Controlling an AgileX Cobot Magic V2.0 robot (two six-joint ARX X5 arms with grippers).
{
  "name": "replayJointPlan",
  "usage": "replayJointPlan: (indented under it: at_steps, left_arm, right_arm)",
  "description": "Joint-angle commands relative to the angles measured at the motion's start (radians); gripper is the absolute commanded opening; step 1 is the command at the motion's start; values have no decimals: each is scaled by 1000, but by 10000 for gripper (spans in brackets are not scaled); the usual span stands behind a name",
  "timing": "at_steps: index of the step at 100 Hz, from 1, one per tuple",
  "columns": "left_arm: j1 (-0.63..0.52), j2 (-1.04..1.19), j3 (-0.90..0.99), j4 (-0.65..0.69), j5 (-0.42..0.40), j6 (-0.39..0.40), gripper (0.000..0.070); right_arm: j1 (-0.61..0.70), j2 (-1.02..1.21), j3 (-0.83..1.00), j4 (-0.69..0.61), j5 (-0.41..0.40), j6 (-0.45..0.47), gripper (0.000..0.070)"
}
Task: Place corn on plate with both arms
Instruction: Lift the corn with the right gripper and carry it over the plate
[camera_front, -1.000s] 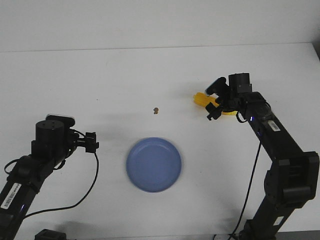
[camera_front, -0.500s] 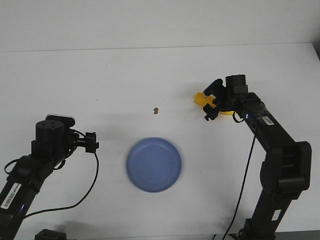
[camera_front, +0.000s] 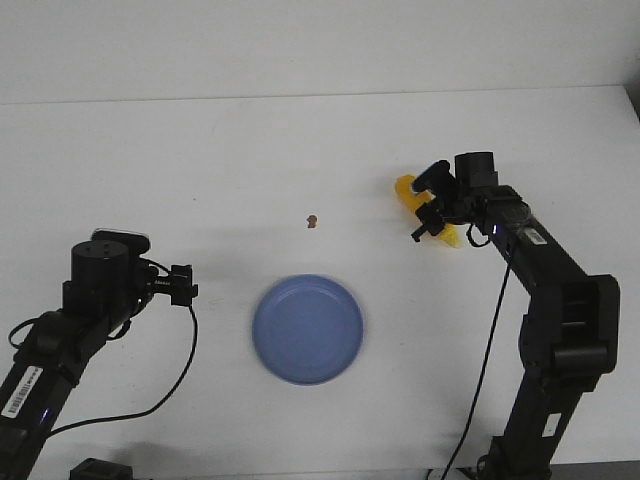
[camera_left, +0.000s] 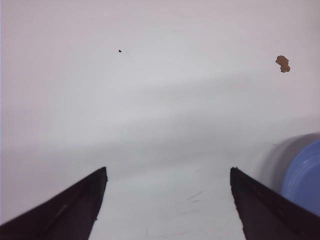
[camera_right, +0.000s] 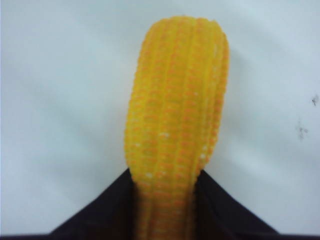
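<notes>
Two arms: both mine, black, reaching over the white table (camera_front: 200, 150), one on each side.
Right gripper (camera_front: 432, 214): my fingers are clamped on the corn (camera_front: 405, 189); in the right wrist view the cob (camera_right: 175, 125) runs straight out from between my two fingertips (camera_right: 100, 215), which press against its sides.
Corn: bright yellow, its blunt end pointing away from my right fingers, its other end showing past the gripper in the front view; whether it rests on the table or is lifted clear I cannot tell.
Left gripper (camera_left: 167, 205): my fingers are spread wide with nothing between them, only bare table showing in the gap.
Plate (camera_front: 307, 328): blue-lavender, round, nothing on it; it lies between my two grippers, nearer the left one, and well apart from the corn. In the left wrist view its rim (camera_left: 305, 175) sits just beside one of my left fingertips (camera_left: 265, 210).
Brown speck (camera_front: 312, 220): small, on the table out ahead of my left fingers (camera_left: 283, 63), between the plate and the corn's side of the table.
</notes>
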Motion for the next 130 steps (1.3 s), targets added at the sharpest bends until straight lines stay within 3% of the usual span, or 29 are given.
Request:
replayJointPlan:
  at_steps: [1,19,50,86,99,130]
  left_arm:
    - [-3,11,9,1,-1,-3,515]
    - [-3,11,9,1,-1,-3,515]
    - [-3,11,9,2,-1,-2,515]
    - [-3,11,9,-7,-1,-2,515]
    - [-3,11,9,-14,-1,-2,515]
    - [-3,11,9,-15,-1,-2,515]
  right_arm:
    - [3,23,19,0,-31,30,34]
    - [16,-24,20,-27,-124,65,34]
    - [129,-145,20,-240,-128,108,38]
    - [427,-188,19,-453,-88,153,39]
    - [535,-188,19,-457,-18,176,40]
    - [661,-188,19,-414,-14,254,91]
